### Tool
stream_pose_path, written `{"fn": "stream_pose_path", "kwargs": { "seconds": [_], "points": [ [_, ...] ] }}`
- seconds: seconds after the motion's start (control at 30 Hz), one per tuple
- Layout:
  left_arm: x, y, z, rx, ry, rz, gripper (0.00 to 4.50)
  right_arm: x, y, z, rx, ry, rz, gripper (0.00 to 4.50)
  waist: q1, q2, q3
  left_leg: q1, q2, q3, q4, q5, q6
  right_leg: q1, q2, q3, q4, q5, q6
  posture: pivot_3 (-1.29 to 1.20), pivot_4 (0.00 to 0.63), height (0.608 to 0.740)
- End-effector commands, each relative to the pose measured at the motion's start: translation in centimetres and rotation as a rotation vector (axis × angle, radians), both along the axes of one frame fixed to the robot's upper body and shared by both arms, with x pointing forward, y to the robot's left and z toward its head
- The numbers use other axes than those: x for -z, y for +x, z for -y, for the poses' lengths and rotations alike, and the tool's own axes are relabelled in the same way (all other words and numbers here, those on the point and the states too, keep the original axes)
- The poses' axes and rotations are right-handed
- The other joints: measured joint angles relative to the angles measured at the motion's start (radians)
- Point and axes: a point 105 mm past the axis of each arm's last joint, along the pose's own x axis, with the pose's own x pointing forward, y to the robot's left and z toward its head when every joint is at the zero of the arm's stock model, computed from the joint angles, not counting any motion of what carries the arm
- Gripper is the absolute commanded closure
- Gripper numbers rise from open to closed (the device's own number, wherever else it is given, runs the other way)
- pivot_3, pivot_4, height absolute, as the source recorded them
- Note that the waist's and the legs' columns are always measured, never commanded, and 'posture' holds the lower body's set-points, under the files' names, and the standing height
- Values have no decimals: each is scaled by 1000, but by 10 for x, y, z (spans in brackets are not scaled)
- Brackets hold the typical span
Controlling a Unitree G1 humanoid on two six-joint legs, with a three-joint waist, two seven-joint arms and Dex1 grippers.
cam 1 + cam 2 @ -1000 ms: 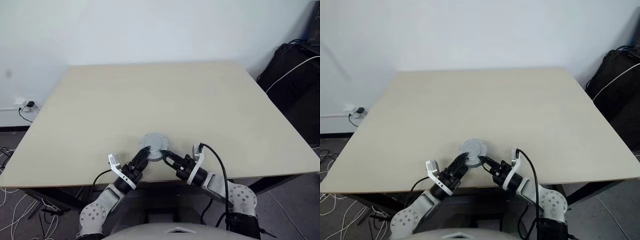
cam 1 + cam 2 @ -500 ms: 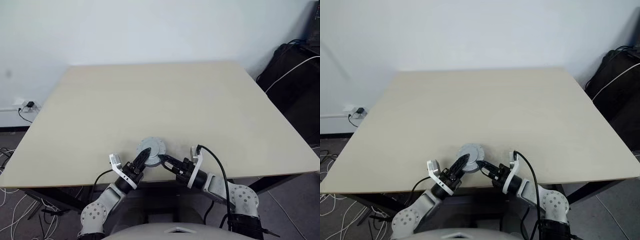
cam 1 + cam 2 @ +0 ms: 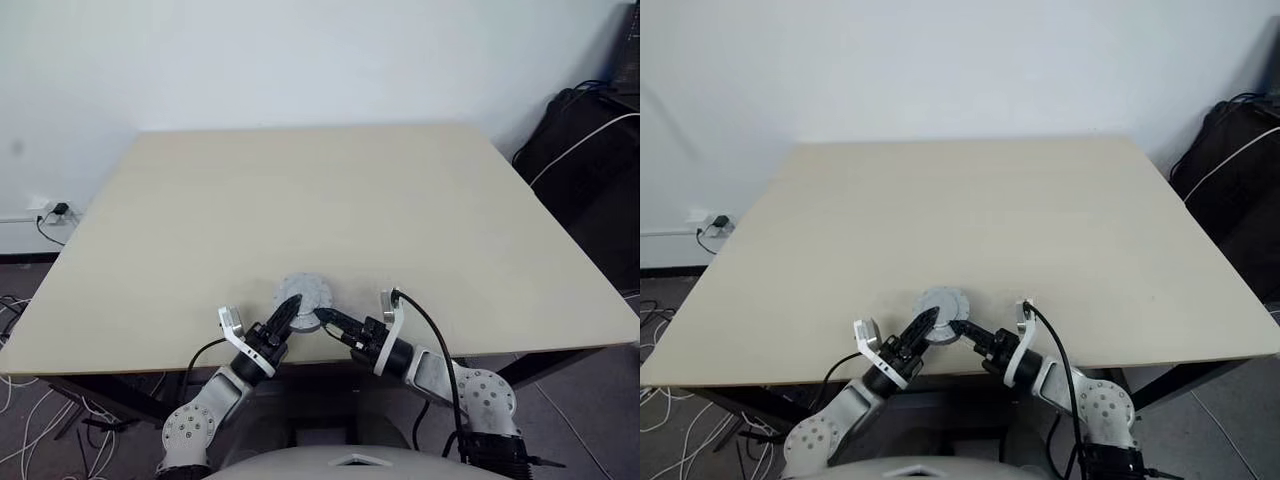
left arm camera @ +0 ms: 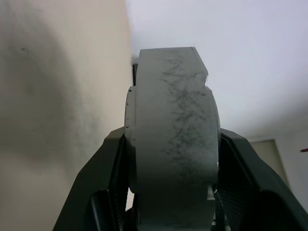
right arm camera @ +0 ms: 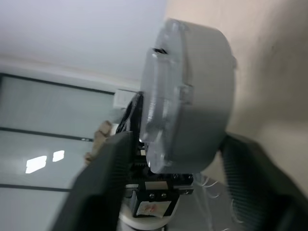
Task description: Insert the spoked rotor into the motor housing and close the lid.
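Close to the near edge of the bench (image 3: 300,190), about midway along it: the lid (image 3: 303,297), a round light-grey cap with a raised centre, held level just above the bench. Cannot tell what is under it.

Gripped at its near-left rim by the left gripper (image 3: 290,306), reaching in from the near left. Flanked at its near-right rim by the right gripper (image 3: 324,317), reaching in from the near right. Both low and just above the bench top.

In the left wrist view, seen edge-on: the grey rim, thick and scuffed, with both left fingers (image 4: 111,166) pressed tight against its two sides, clamped on it. In the right wrist view, the right fingers (image 5: 252,180) spread wide on either side of the same rim, not pressing, with bench showing in the gap on one side; released, then. Behind the rim there, the black tips of the left gripper as well.

Little bench between the lid and the near edge. Bare bench to the far, left and right of it. Off the bench: a black bag (image 3: 590,140) with a white cable on the right, a wall socket (image 3: 52,211) with leads low on the left.
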Motion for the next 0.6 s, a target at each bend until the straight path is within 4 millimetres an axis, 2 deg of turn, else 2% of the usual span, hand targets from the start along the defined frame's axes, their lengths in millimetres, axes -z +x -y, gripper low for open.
{"fn": "stream_pose_path", "kwargs": {
  "seconds": [0.03,0.07,0.2,0.33,0.4,0.5,0.6],
  "points": [
    [-28,14,2,-38,-45,112,2365,-13,5,-2,-15,-76,120,250,1,-1,0,0,0,0,0,0,0,0,0,0,0,0,0,0,0,740],
    [-29,17,2,-44,-36,117,2365,-12,7,-1,-10,-109,142,19,1,-1,0,0,0,0,0,0,0,0,0,0,0,0,0,0,0,740],
    [-33,28,-5,-85,-8,136,2365,-13,12,4,21,-235,262,0,4,-1,0,0,0,0,1,0,0,0,0,0,0,0,0,0,0,740],
    [-37,45,-12,-139,26,148,2365,-16,19,6,66,-486,540,0,5,-3,-2,0,0,1,1,-1,-2,0,0,0,0,1,1,0,0,740],
    [-36,55,-14,-165,60,151,2365,-12,20,5,60,-568,618,0,5,-4,-2,0,0,1,1,1,-7,0,1,0,0,1,1,0,0,740],
    [-39,77,-17,-222,119,153,2365,6,28,15,87,-791,726,0,8,-8,-4,1,0,2,2,2,-9,0,1,0,1,2,2,0,0,740],
    [-40,92,-17,-248,124,143,2365,13,30,20,107,-871,777,0,12,-11,-4,1,0,2,2,3,-11,0,2,1,1,4,0,0,0,740]
  ]
}}
